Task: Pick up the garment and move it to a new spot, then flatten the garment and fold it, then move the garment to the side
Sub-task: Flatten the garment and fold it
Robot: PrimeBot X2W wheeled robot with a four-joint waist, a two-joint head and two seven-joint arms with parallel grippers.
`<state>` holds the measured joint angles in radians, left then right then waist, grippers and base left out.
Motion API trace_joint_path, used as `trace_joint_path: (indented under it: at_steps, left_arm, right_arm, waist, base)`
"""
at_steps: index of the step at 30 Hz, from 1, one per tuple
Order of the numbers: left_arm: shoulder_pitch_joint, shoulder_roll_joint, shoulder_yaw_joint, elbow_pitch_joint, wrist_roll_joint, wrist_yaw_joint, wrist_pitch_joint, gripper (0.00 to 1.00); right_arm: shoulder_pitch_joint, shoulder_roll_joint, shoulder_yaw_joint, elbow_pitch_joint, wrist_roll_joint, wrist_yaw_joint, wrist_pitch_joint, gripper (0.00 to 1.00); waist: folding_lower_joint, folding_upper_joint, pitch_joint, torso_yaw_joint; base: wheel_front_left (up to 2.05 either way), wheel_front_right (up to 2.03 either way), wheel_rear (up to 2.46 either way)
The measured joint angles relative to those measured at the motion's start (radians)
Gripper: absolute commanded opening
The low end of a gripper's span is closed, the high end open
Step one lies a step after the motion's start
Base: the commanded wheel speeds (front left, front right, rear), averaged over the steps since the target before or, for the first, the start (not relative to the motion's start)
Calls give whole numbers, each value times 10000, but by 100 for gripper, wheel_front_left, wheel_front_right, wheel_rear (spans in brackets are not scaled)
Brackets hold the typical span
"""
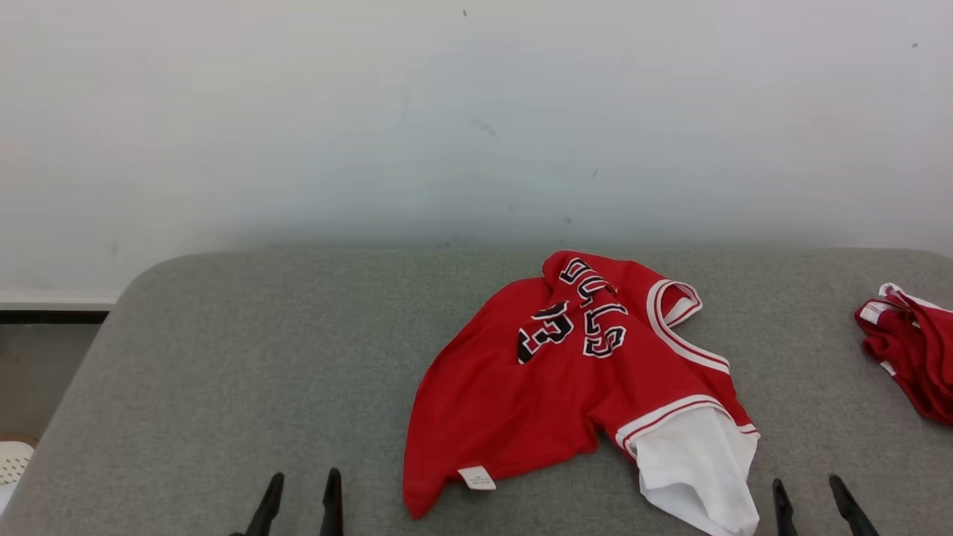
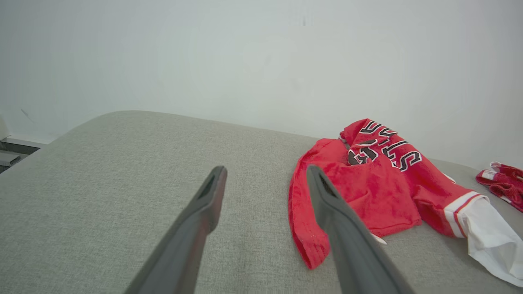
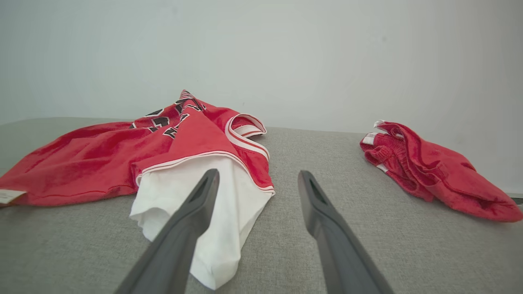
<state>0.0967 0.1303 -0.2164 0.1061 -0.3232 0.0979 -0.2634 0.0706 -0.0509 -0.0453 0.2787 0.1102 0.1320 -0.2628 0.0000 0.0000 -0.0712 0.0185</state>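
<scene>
Crumpled red jersey [image 1: 521, 387] with black-and-white lettering, white sleeve trailing toward 4 o'clock, lying at 5 o'clock from head-view centre.

The garment [image 1: 566, 380] lies on the surface [image 1: 260, 335], right of its middle. A second bundle of cloth [image 1: 912, 350] lies well apart at the surface's right edge. The left hand [image 1: 305, 476] is at the front, left of the garment. The right hand [image 1: 806, 482] is just right of its front end. A wall [image 1: 447, 112] stands behind.
</scene>
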Motion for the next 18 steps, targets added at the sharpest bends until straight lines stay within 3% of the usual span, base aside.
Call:
trace_joint_path:
  at_steps: [5,18]
  left_arm:
    - [241,-433,497,119,591,-681,0,100]
    - [323,-784,1106,531,1118,-1417,0,100]
  right_arm:
    - [20,6,270,244,96,0,2,100]
    - [3,8,462,405,228,0,2,100]
  waist:
    - [0,0,-43,56]
    - [0,0,-67,-27]
  base:
    - [0,0,0]
    - [0,0,0]
